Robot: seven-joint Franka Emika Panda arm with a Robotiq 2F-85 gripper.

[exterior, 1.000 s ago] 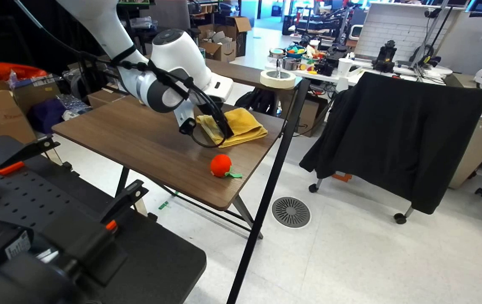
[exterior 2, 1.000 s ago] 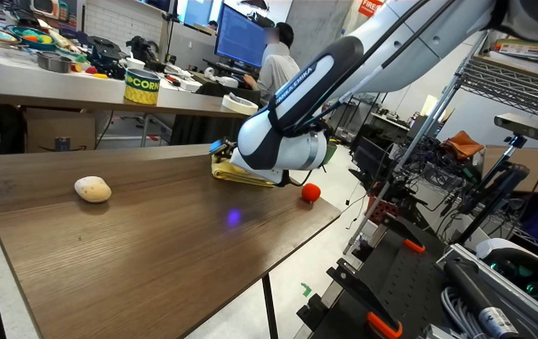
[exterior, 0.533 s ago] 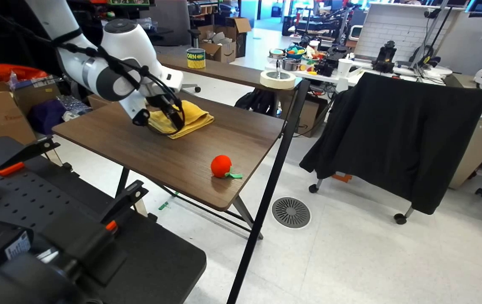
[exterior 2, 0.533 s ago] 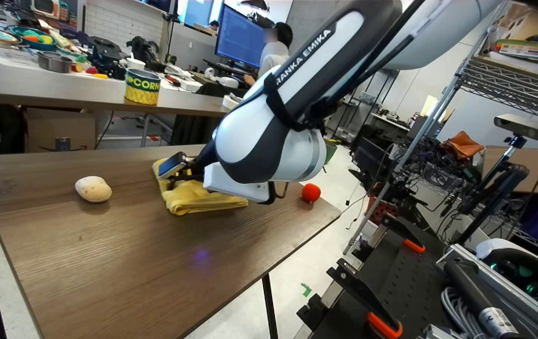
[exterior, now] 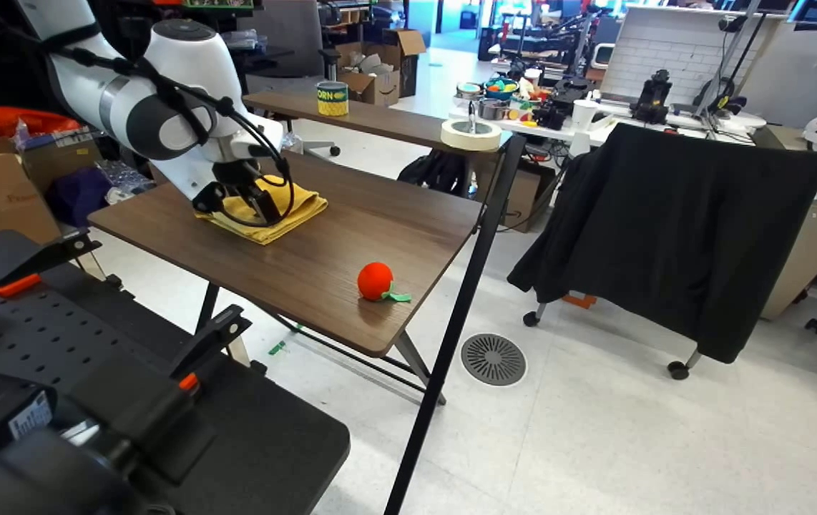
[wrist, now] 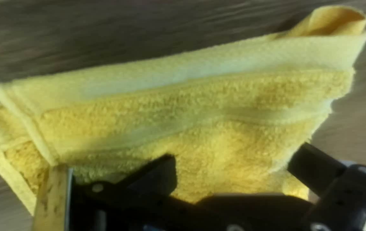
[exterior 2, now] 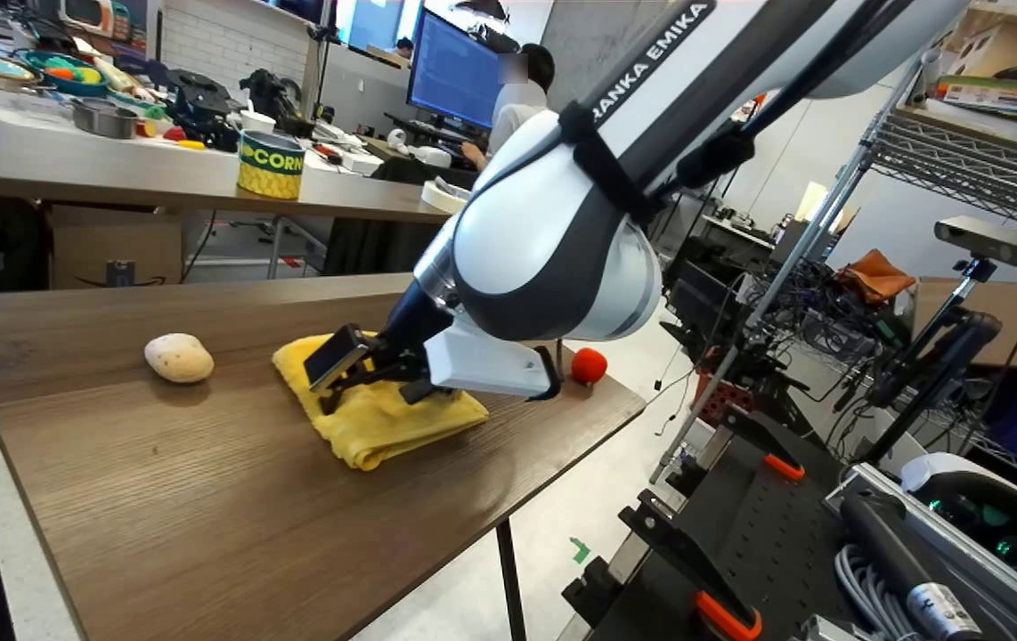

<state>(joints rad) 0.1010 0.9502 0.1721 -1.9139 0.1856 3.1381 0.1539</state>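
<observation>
A folded yellow towel (exterior: pixel 301 207) lies on the brown wooden table (exterior: pixel 337 265). My gripper (exterior 2: pixel 373 396) is down on top of it, tilted, and appears to touch the cloth. In the wrist view the gripper (wrist: pixel 234 157) has its jaws wide apart, with the towel (wrist: pixel 183 96) spread flat beneath and past them; no fold looks pinched. The right finger (wrist: pixel 317 166) reaches the towel's edge, where bare wood shows. Exactly how the fingertips press on the cloth is hidden in the exterior views.
A red ball (exterior: pixel 375 280) with a green strip sits near a table corner. A pale potato-like object (exterior 2: pixel 179 358) rests on the table. Behind, a raised board carries a corn can (exterior 2: pixel 270 167) and tape roll (exterior: pixel 471 134). A black pole (exterior: pixel 451 329) stands at the table's side.
Gripper and towel have slid together across the table, leftward in both exterior views, then nearer the camera in the view with the potato-like object. The ball and that object stayed put.
</observation>
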